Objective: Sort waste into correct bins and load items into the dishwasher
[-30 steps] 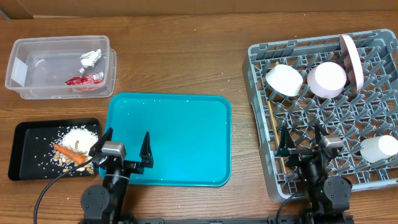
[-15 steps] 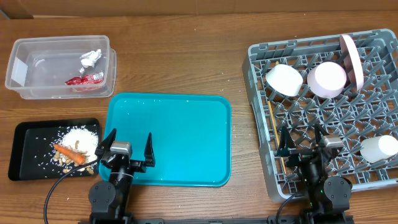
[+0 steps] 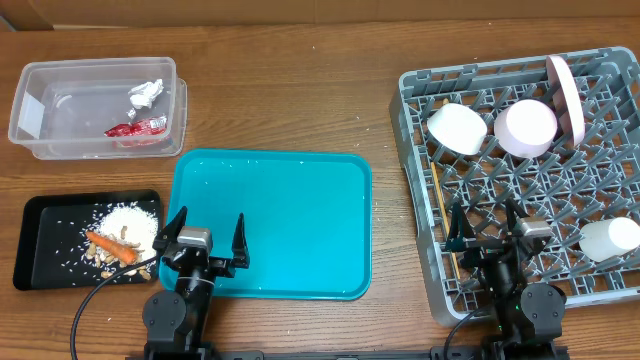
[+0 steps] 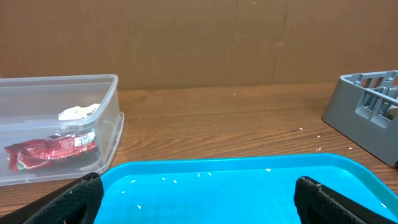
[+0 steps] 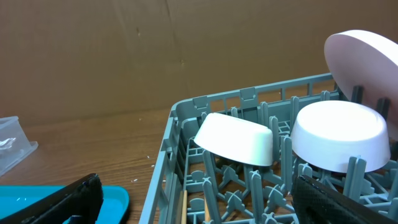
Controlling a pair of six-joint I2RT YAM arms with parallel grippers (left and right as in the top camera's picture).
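The clear tub (image 3: 95, 105) holds the red wrapper (image 3: 135, 128) and white tissue (image 3: 145, 93); both show in the left wrist view (image 4: 50, 151). The black tray (image 3: 35, 240) holds rice (image 3: 130, 218), the carrot (image 3: 112, 247) and nut scraps. The grey dish rack (image 3: 415, 200) holds two bowls (image 3: 457, 128) (image 3: 526, 128), the upright plate (image 3: 565, 95) and chopsticks (image 3: 440, 215). My left gripper (image 3: 205, 240) is open and empty over the teal tray's front edge. My right gripper (image 3: 485, 225) is open and empty over the rack's front left part.
The teal tray (image 3: 270, 225) lies between the bins and the rack, with a few rice grains on it (image 4: 205, 177). A white cup-like object (image 3: 610, 238) lies in the rack's front right. A cardboard wall stands behind the table.
My left gripper lowered slightly over the teal tray's front edge, then stopped. The right arm and all objects have not moved.
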